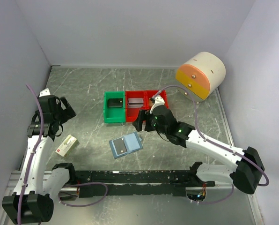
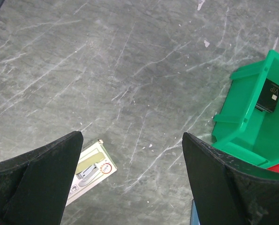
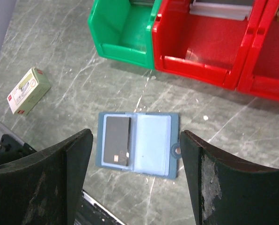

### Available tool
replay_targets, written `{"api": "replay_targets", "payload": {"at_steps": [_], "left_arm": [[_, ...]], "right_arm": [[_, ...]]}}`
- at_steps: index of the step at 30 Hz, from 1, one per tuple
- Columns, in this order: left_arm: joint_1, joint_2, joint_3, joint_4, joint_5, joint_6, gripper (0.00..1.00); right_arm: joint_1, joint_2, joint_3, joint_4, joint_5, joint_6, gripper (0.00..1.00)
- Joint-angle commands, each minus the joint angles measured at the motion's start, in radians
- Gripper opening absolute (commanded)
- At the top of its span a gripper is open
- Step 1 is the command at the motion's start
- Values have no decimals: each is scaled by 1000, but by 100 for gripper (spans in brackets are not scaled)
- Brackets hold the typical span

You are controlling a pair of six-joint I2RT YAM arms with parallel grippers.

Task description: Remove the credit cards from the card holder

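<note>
Card holder (image 3: 149, 140) lies open below the hovering right end effector (image 3: 135, 136), apparently released.

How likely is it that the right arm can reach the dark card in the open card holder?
Probably yes. The card holder lies open and flat, the dark card showing on one half, and the right gripper hangs open above it with nothing between.
</note>
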Motion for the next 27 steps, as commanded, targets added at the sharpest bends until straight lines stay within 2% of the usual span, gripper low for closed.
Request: {"api": "replay_targets", "payload": {"at_steps": [1, 4, 7, 9, 11, 14, 16, 19, 20, 22, 27], "left_arm": [[12, -6, -7, 31, 73, 24, 100], [12, -8, -26, 40, 210, -5, 99], [7, -26, -154, 189, 490, -114, 100], [-33, -30, -201, 287, 591, -184, 99], [-142, -32, -206, 308, 543, -219, 99], [-356, 6, -200, 297, 383, -259, 100], [-455, 47, -203, 282, 319, -282, 93], [-532, 76, -260, 344, 318, -308, 86], [-546, 86, -287, 380, 339, -314, 81], [-575, 113, -307, 411, 360, -317, 75], [-653, 146, -332, 369, 328, -340, 69]], "right_arm": [[-3, -37, -47, -28, -34, 72, 76], [-2, -28, -50, -24, -86, 62, 76], [-2, -15, -66, -17, -105, 54, 76], [-2, 0, -76, 1, -114, 49, 76], [-3, 26, -75, 27, -129, 42, 75], [-3, 93, -53, 85, -135, 63, 74], [-3, 138, -31, 120, -149, 76, 72], [-2, 190, -26, 172, -181, 120, 67], [-2, 204, -34, 202, -201, 131, 64], [-4, 233, -49, 254, -262, 135, 58], [-4, 343, -37, 291, -368, 120, 44]]}}
